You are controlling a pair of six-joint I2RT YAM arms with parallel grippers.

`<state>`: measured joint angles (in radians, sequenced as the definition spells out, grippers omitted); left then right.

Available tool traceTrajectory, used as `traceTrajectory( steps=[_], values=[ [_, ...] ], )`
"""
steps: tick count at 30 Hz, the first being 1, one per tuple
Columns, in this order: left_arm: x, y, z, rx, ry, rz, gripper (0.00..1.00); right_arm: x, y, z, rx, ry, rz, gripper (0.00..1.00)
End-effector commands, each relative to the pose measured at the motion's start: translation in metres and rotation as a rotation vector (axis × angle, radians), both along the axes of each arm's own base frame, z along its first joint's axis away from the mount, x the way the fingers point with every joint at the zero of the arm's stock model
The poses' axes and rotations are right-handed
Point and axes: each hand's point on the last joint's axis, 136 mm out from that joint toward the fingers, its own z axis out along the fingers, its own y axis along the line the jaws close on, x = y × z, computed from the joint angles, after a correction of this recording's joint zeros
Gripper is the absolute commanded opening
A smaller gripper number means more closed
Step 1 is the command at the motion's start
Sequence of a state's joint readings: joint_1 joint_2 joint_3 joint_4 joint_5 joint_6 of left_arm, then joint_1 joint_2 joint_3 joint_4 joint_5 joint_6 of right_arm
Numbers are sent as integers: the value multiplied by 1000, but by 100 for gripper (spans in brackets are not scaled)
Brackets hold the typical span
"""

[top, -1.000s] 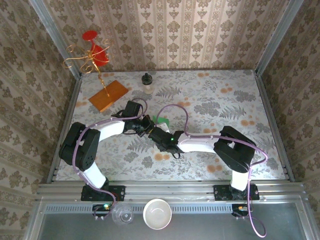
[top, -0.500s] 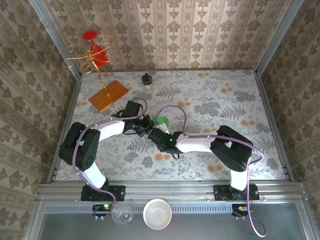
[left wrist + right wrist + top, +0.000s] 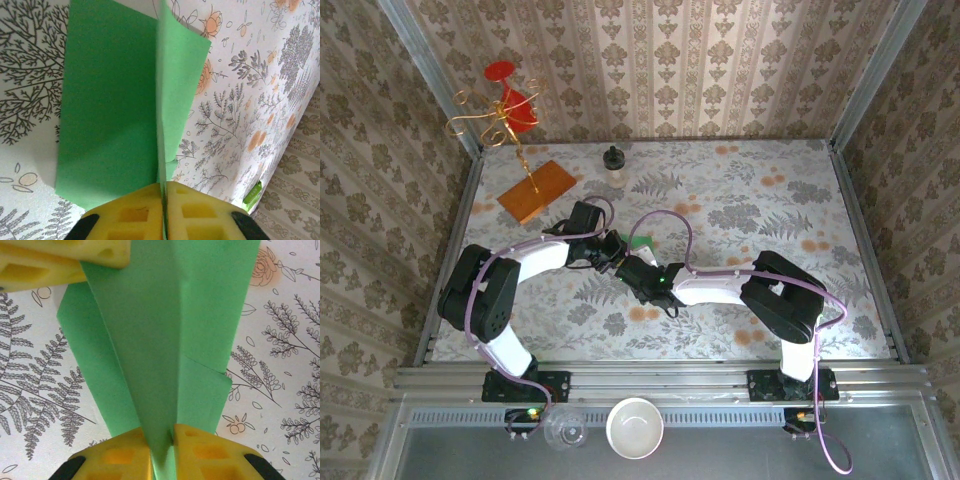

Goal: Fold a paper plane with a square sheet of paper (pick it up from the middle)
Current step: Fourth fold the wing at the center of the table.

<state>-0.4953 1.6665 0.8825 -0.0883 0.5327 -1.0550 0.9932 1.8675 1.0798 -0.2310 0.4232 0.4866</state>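
Note:
The square sheet of paper (image 3: 641, 240), bright green, is folded lengthwise into a narrow winged shape like a paper plane and sits at mid-table. My left gripper (image 3: 609, 250) is shut on its upright middle fold (image 3: 162, 150), and a flap (image 3: 107, 110) spreads out to the left. My right gripper (image 3: 626, 264) sits close beside the left one. Its yellow pads (image 3: 210, 452) pinch the tapering keel of the paper (image 3: 160, 365). The left gripper's yellow fingers (image 3: 65, 260) show at the top left of the right wrist view.
An orange-brown board (image 3: 537, 190) with a gold wire stand (image 3: 500, 110) is at the back left, and a small bottle (image 3: 613, 165) is behind the paper. A white bowl (image 3: 635, 427) and a clear glass (image 3: 565, 428) sit by the front rail. A small lime-green object (image 3: 252, 194) lies near the wall.
The right gripper's jaws have narrowed onto the paper's keel and it has edged slightly left. The left arm has stayed put.

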Motion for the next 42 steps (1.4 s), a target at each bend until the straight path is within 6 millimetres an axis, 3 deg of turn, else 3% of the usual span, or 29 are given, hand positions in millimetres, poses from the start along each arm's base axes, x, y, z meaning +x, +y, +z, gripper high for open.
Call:
traceTrajectory(
  steps=[1,5,11,16,26,33,42],
  values=[
    [1,8,11,11,-6,17,15,-4,5,-5,14,17,34,18],
    [4,22,17,65,-36,22,25,-11,8,-14,51,68,59,15],
    [16,65,22,132,-65,112,33,-18,8,-19,119,122,70,12],
    [13,76,27,124,-95,143,35,-23,15,-20,246,201,94,9],
    [-6,41,24,-19,-130,61,37,-22,21,-17,610,413,100,6],
    [-13,10,14,-71,-131,-24,36,-21,15,-20,727,501,86,6],
    [-21,1,-9,-20,-93,-73,37,-18,11,-24,830,563,68,6]
  ],
)
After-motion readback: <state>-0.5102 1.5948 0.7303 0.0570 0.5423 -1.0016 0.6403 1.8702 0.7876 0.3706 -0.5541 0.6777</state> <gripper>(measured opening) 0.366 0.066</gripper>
